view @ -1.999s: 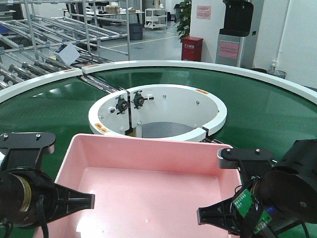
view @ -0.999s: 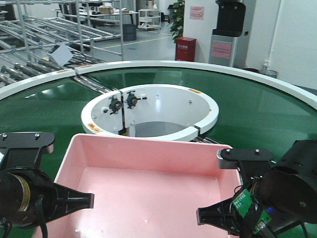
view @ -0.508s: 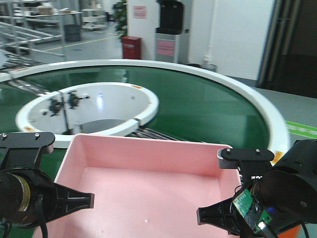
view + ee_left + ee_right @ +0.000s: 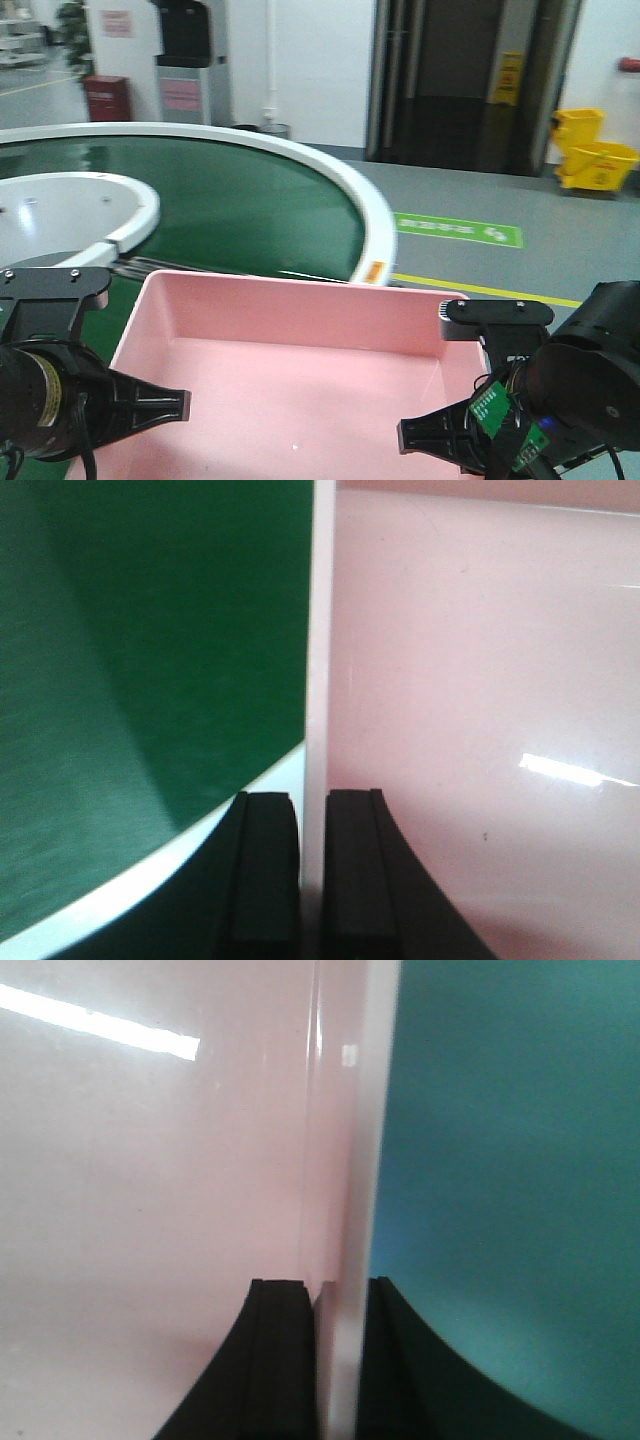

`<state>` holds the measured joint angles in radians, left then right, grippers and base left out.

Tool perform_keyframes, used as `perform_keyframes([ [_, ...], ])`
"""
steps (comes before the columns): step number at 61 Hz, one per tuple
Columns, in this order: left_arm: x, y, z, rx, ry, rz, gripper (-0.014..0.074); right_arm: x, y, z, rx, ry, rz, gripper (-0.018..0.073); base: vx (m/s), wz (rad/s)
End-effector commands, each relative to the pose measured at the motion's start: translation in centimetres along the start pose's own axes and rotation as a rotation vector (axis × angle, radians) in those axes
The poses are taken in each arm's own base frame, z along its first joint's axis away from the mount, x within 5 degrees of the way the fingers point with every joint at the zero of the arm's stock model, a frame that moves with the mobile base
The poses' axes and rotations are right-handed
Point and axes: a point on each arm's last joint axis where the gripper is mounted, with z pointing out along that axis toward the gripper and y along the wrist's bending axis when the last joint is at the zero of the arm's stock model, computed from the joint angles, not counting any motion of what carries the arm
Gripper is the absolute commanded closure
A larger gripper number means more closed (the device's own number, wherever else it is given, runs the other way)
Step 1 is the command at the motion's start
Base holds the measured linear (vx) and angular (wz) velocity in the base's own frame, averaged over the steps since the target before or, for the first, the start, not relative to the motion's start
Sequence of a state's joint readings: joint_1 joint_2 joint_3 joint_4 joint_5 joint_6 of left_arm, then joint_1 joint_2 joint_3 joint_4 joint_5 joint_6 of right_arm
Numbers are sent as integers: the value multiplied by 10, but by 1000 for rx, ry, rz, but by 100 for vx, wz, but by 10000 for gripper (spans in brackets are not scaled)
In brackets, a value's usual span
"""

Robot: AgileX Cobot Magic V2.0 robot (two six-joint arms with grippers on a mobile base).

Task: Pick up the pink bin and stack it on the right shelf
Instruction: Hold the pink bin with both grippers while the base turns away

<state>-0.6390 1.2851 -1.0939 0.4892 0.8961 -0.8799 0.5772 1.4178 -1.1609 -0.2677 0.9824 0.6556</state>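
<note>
The pink bin (image 4: 300, 380) fills the lower middle of the front view, held level above the edge of the green conveyor, with nothing inside it. My left gripper (image 4: 140, 405) is shut on the bin's left wall; in the left wrist view that wall's rim (image 4: 320, 630) runs between the two black pads of the left gripper (image 4: 311, 810). My right gripper (image 4: 440, 435) is shut on the right wall, and in the right wrist view the right gripper (image 4: 340, 1295) pinches the pale rim (image 4: 375, 1110). The right shelf is out of view.
The round green conveyor (image 4: 250, 200) with its white outer rim (image 4: 370, 225) curves away at left, around a white inner ring (image 4: 120, 215). Grey floor with a green marking (image 4: 460, 230) and a yellow line (image 4: 480, 288) lies ahead. Behind stand a dark doorway (image 4: 450, 80) and yellow mop buckets (image 4: 590, 150).
The whole view has swung to the right: the conveyor and inner ring slid left, and the doorway, floor markings and yellow buckets came in. Bin and both grippers keep their places in the frame.
</note>
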Motion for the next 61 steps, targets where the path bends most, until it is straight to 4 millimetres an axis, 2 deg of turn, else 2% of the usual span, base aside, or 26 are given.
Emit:
perform_keyframes([
  [1, -15, 5, -18, 7, -123, 14, 582, -7, -11, -16, 63, -71, -43, 496, -11, -59],
  [43, -15, 5, -18, 6, -122, 14, 582, -7, -12, -16, 66, -68, -43, 496, -6, -67],
  [61, -15, 5, -18, 6, -122, 14, 582, -7, -12, -16, 63, -66, -41, 496, 8, -47],
])
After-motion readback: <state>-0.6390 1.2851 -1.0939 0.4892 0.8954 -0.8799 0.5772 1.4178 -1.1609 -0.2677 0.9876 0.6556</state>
